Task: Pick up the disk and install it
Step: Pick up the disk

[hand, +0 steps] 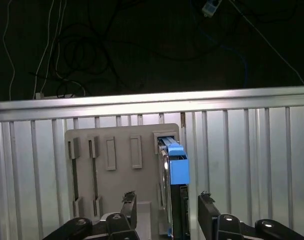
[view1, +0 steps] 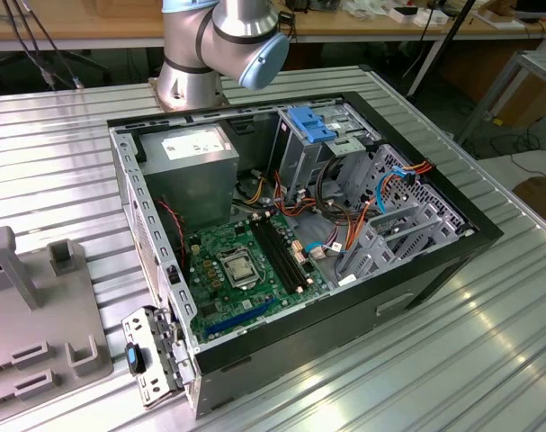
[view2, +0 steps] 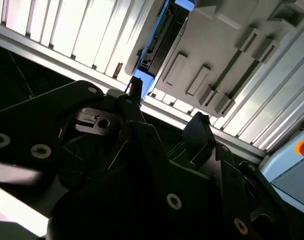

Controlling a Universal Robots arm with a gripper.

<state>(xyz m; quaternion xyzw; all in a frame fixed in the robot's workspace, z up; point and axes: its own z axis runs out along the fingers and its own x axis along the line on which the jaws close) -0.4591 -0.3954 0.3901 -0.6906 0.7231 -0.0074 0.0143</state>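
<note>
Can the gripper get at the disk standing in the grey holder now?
Probably yes: in the first wrist view the open gripper flanks the upright disk, with nothing between them.

The bench [view1: 488,360] is made of long shiny metal strips, and bright light gleams off them at the exterior view's right. Behind it stands a long wooden desk [view1: 84,29] with black wires [view1: 30,45] hanging down in front. At the exterior view's right is a small table [view1: 515,85] on thin metal legs (its top is grey), with pale floor [view1: 524,162] beside it. In the first wrist view the space past the bench edge is dark, with tangled cords [hand: 74,70] there.
</note>
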